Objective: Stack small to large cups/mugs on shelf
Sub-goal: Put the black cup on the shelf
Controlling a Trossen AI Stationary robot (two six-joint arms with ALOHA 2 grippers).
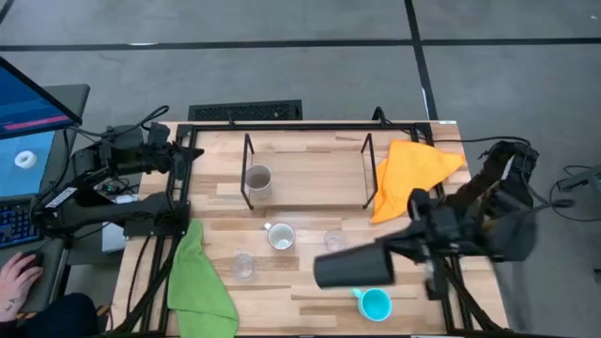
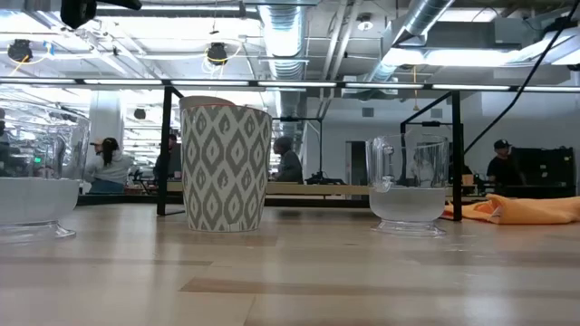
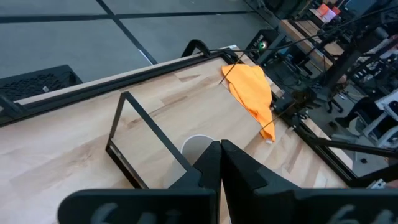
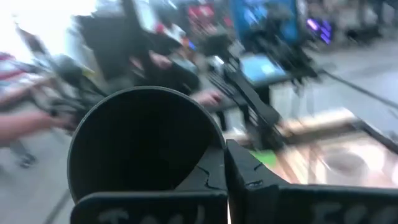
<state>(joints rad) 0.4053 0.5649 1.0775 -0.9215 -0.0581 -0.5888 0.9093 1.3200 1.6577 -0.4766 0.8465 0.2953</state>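
Observation:
My right gripper [image 1: 402, 252] is shut on the black mug [image 1: 352, 268], high above the table's near right part; the right wrist view looks into the mug's mouth [image 4: 143, 143]. My left gripper [image 3: 219, 146] is shut and empty, up over the table's far left corner. The grey-beige mug [image 1: 258, 180] stands on the left end of the shelf [image 1: 310, 192]. The white patterned mug [image 1: 281, 237] stands on the table in front of the shelf, with a glass cup [image 1: 244, 266] to its left and another [image 1: 334, 240] to its right. The light blue mug [image 1: 376, 302] stands near the front edge. My right gripper holds the black mug by its wall at the rim [image 4: 214, 146], one finger inside the mouth and one outside. The fingers come level from the table's right side. The mug lies on its side, mouth toward the gripper, lifted clear of the table.
An orange cloth [image 1: 408, 174] lies by the shelf's right end. A green cloth [image 1: 197, 282] hangs over the table's near left edge. A black outer frame [image 1: 282, 127] runs round the table. A person's hand [image 1: 19, 277] rests at a keyboard, left of the table.

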